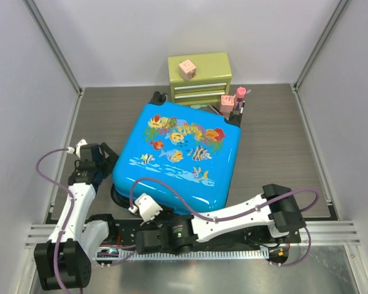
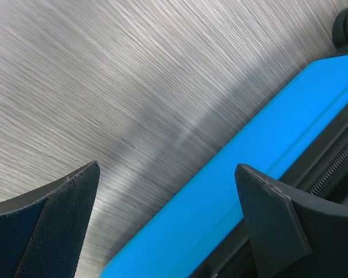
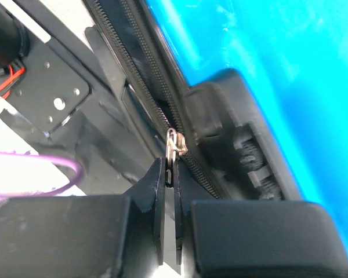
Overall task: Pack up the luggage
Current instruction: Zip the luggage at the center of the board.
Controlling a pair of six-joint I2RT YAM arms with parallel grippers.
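Observation:
The luggage [image 1: 178, 156], a bright blue hard-shell suitcase with a fish print, lies flat and closed in the middle of the table. My right gripper [image 3: 170, 168] is shut on the metal zipper pull [image 3: 173, 145] at the suitcase's near edge, left of its middle, beside a black lock. In the top view the right gripper [image 1: 142, 211] sits low at that edge. My left gripper [image 1: 104, 160] is open and empty at the suitcase's left edge; its view shows the blue shell edge [image 2: 232, 191] between the fingers [image 2: 272, 208].
A green drawer chest [image 1: 199, 76] stands at the back with a pink block [image 1: 186, 68] on top. A pink block and a pink-topped bottle stand by its right side. White walls close in on three sides. The metal rail [image 1: 196, 245] runs along the near edge.

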